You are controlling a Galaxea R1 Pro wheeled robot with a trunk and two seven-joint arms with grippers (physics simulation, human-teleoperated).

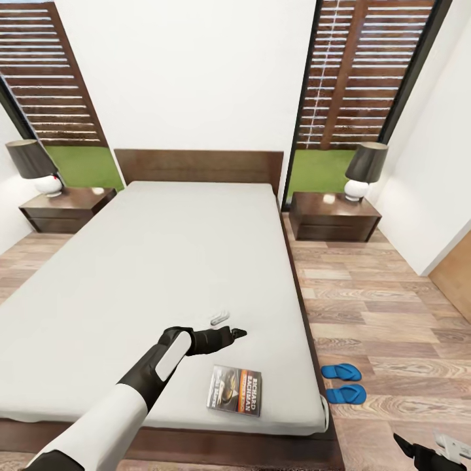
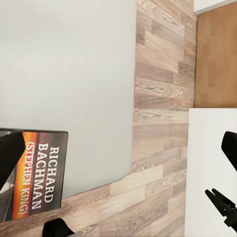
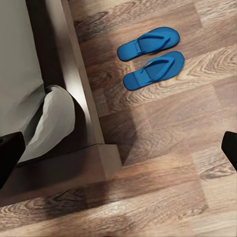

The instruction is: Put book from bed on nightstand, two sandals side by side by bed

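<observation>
The book (image 1: 235,390) lies flat on the grey mattress of the bed (image 1: 163,261), close to its foot edge; its cover with white lettering also shows in the left wrist view (image 2: 42,173). My left gripper (image 1: 227,326) hovers open over the mattress just beyond the book, nothing between its fingers. Two blue sandals (image 1: 341,372) (image 1: 345,394) lie side by side on the floor by the bed's right side, also seen from the right wrist (image 3: 148,43) (image 3: 154,70). My right gripper (image 1: 428,451) hangs open above the floor near the bed's foot corner. A nightstand (image 1: 333,216) stands at each side of the headboard, the other one (image 1: 65,208) at the left.
Each nightstand carries a lamp with a dark shade (image 1: 366,167) (image 1: 33,163). The dark wooden bed frame (image 3: 79,113) juts out past the mattress at the foot corner. Wood-plank floor (image 1: 379,301) stretches along the bed's right side to a white wall.
</observation>
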